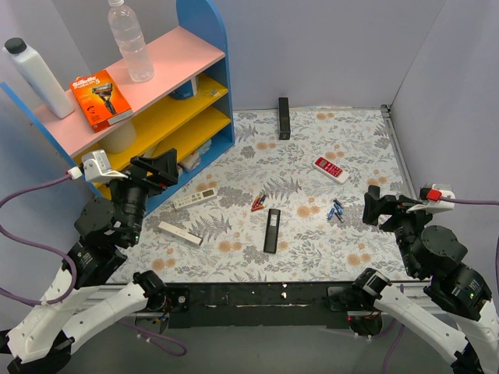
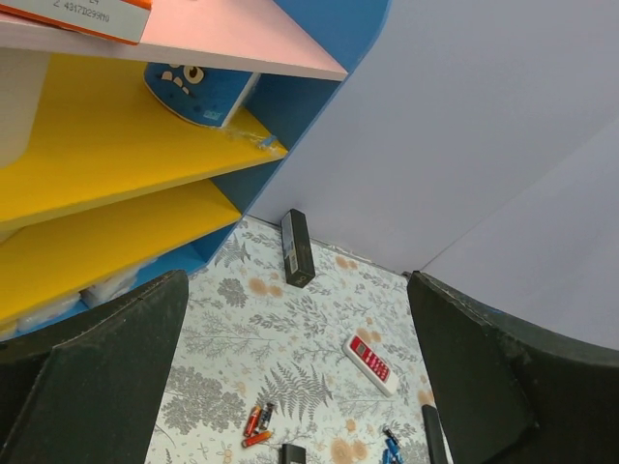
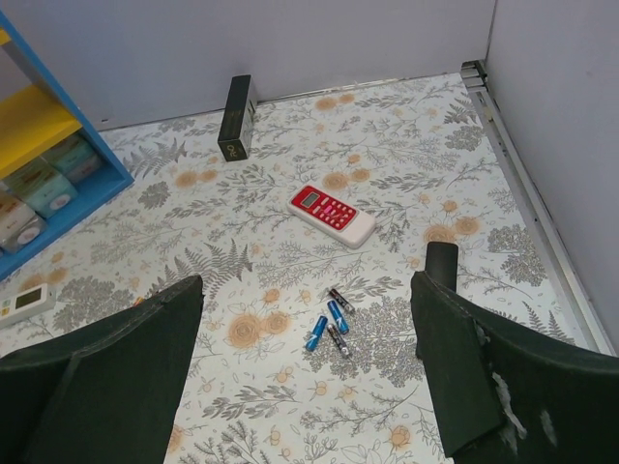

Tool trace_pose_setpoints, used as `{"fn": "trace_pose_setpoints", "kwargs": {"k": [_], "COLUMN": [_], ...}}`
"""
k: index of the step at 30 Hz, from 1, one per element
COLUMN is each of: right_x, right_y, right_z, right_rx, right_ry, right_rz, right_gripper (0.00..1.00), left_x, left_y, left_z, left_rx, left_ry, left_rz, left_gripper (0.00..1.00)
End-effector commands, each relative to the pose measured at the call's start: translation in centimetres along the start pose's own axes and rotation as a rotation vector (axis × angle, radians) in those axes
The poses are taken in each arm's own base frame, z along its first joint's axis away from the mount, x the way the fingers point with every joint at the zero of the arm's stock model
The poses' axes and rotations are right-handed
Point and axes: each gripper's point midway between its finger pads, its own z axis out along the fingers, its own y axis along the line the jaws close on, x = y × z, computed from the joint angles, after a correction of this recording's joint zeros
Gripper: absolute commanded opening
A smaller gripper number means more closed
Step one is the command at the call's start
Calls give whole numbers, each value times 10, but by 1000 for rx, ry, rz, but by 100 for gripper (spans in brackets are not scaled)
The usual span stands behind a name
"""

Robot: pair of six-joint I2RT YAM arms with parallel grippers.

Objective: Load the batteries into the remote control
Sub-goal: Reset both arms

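Observation:
The black remote control lies on the flowered mat near the middle, and only its top end shows in the left wrist view. Blue batteries lie in a small cluster to its right. My right gripper hovers open just right of that cluster, nothing between its fingers. My left gripper hangs open by the shelf, well to the left of the remote control and empty. The right wrist view does not show the remote control.
Red and orange cells lie just above the black remote. A red-and-white remote, a black box and two white remotes also lie on the mat. The coloured shelf stands at the left.

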Motion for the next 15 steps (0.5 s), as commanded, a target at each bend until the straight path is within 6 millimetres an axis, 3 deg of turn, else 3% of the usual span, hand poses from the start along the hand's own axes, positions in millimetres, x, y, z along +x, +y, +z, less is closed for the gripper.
{"fn": "trace_pose_setpoints", "kwargs": {"k": [1, 15], "right_x": [-27, -29], "right_y": [-2, 3], "right_z": [0, 3], "right_rx": [22, 6], "right_ry": [-85, -97], "right_rz": [41, 31], "right_gripper": [95, 95], "left_x": [-1, 4], "left_y": [8, 10], "left_z": [4, 8], "left_rx": [-46, -64], "left_ry": [-24, -21], "left_rz": [41, 57], "left_gripper": [98, 98]}}
